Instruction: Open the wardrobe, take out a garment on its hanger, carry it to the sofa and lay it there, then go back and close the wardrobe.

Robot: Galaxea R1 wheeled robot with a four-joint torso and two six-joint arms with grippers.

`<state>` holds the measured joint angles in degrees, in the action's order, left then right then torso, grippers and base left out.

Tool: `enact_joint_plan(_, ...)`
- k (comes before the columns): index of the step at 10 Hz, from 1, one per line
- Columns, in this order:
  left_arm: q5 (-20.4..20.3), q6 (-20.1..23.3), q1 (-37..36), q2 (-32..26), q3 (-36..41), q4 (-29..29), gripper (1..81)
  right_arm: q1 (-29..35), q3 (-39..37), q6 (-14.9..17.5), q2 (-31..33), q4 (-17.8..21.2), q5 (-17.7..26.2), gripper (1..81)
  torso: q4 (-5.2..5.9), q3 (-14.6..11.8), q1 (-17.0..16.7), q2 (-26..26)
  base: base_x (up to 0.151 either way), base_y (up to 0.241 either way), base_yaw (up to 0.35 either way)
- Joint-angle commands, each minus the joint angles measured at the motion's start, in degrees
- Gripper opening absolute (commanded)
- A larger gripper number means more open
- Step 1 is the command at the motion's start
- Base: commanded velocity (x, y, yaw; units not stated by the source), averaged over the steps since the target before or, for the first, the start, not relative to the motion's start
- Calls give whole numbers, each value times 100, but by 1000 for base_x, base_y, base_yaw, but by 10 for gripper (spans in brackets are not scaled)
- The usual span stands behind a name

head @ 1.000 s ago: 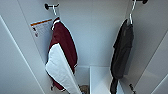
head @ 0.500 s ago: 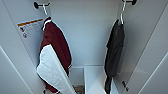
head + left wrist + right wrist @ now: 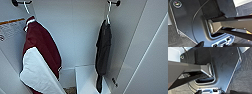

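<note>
The wardrobe (image 3: pixel 75 37) stands open in the head view, its white inside right in front of me. The black garment (image 3: pixel 103 53) hangs long and slim on the right, on a thin white hanger (image 3: pixel 108 12) hooked on a short black hook (image 3: pixel 116 3). Both wrist views look down on my own dark base, above grey carpet (image 3: pixel 175 37). The sofa is hidden from these views.
A maroon garment with a white panel (image 3: pixel 41 60) hangs on the left from its own white hanger (image 3: pixel 25 7). The right door (image 3: pixel 150 62) slants open. The left inner wall carries a paper label (image 3: pixel 11 31). A white box (image 3: pixel 86 77) sits on the wardrobe floor under the black garment.
The whole head picture has shifted left and the maroon garment shows larger but the black one narrower, so the camera has moved. Both garments hang as before.
</note>
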<state>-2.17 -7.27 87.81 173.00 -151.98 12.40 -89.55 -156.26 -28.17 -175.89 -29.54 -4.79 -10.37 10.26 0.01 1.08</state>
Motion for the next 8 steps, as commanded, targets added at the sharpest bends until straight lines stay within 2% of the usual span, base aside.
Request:
enact_joint_plan(1,331,198,-145,-19,-7,-79,811,152,9,14,-28,-53,286,811,0,0,0,0,0,0,0)
enact_joint_plan(3,349,841,-145,-54,37,-563,811,152,9,14,-28,-61,286,811,0,0,0,0,0,0,0)
enact_joint_plan(4,357,999,-145,-20,37,-633,811,161,0,22,-19,-61,286,811,0,0,0,0,0,0,0)
enact_joint_plan(8,330,999,-311,-55,-25,-616,811,161,9,-4,-19,-61,277,811,0,0,0,0,0,0,0)
